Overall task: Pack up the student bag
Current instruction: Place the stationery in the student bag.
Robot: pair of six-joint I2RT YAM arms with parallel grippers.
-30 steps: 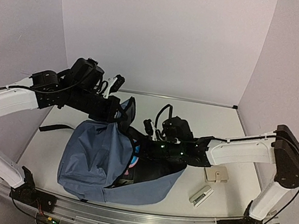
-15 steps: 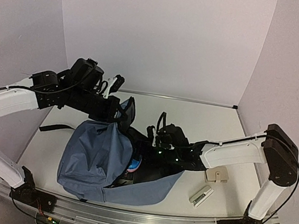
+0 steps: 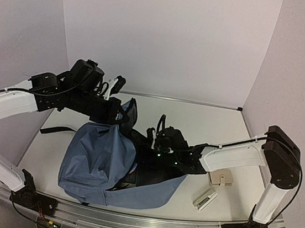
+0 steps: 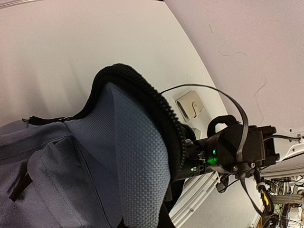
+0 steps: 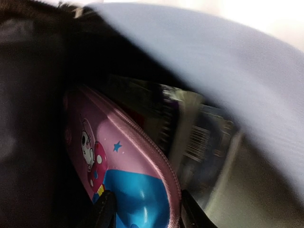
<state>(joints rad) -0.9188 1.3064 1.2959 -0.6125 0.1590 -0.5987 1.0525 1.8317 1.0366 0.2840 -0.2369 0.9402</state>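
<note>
White surface, pale walls, seen from overhead. The dusty-blue student bag lies on its side between the arms. The left claw is clamped on its raised upper rim, and the right arm reaches into its mouth. Left wrist view: the bag's black zipper edge arches up. Right wrist view, inside the bag: the right claw straddles a pink pencil case; whether it pinches or merely flanks it, I cannot tell. Stowing the case seems the step in hand; next, a clean release and withdrawal.
</note>
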